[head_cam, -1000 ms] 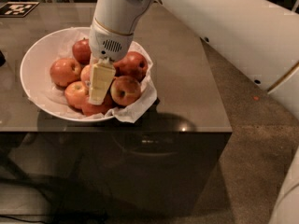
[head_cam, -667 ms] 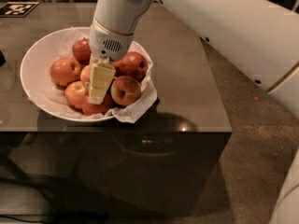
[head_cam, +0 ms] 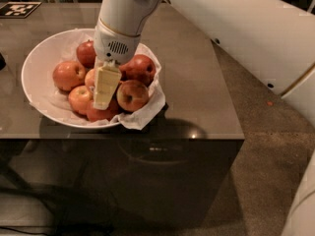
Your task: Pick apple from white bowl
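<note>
The gripper (head_cam: 102, 102) is sunk into the middle of the apple pile, pointing down. Its grip cannot be told from here, released or clenched. The apple (head_cam: 90, 78) it seems aimed at sits just to its left, touching it and half hidden; no sticker shows, so that choice is a guess.

The neighbours crowd close: one apple on the right (head_cam: 132, 95) and a lower one at the front (head_cam: 101, 113). A lift could drag or nudge these, and a round fruit held off-centre may slip and roll.

The white bowl (head_cam: 34, 58) sits near the front edge of the tabletop (head_cam: 197, 82). Its paper lining (head_cam: 142, 118) spills over the rim near the front edge, so a snag could tug the bowl toward that edge.
</note>
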Controlling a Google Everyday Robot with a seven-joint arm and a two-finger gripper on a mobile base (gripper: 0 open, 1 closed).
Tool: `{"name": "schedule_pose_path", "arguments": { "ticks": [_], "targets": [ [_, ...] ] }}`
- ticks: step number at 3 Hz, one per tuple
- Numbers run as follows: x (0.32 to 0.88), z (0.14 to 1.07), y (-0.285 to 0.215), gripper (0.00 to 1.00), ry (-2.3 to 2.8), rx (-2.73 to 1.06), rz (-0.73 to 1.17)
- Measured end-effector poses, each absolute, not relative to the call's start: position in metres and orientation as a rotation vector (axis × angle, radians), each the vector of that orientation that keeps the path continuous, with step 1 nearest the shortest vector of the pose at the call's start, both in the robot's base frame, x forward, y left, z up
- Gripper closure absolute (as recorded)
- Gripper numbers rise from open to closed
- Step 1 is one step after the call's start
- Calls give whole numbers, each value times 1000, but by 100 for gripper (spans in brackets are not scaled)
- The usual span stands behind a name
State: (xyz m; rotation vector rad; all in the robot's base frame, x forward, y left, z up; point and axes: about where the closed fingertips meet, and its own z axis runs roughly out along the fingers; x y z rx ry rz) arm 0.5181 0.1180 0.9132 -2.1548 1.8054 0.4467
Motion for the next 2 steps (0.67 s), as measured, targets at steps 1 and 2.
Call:
{"name": "schedule_pose_path", "arguments": {
  "ticks": [1, 2],
  "targets": [
    [519, 927, 109, 100, 1813, -2116, 407],
    [513, 949, 103, 100, 1788, -2105, 333]
  ]
}}
